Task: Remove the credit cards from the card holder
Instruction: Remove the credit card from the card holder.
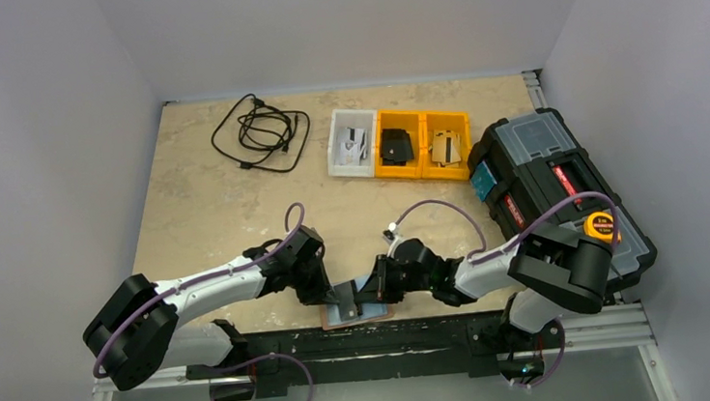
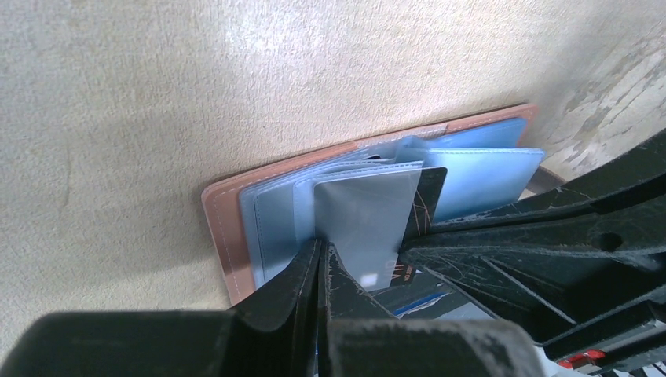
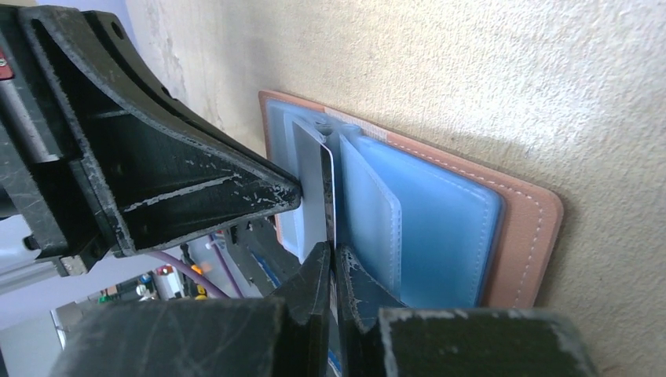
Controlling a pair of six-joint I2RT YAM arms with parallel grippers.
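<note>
The reddish-brown card holder [image 1: 373,313] lies open near the table's front edge, between both arms. Its light blue sleeves [image 2: 479,177] fan upward. One leaf stands upright, showing a black credit card [image 2: 365,216] partly out of its see-through sleeve. My left gripper [image 2: 323,250] is shut on the lower corner of that upright sleeve. My right gripper [image 3: 331,253] is shut on the card's thin edge [image 3: 325,184], seen edge-on. The left fingers [image 3: 196,184] reach the same leaf from the other side. Both grippers [image 1: 335,294] [image 1: 375,286] meet over the holder.
At the back lie a coiled black cable [image 1: 261,131], a white tray [image 1: 336,159] and two yellow trays [image 1: 420,113] holding small items. A big black toolbox [image 1: 544,184] with a yellow tape measure [image 1: 603,225] fills the right side. The table's front rail [image 1: 392,338] runs just in front of the holder.
</note>
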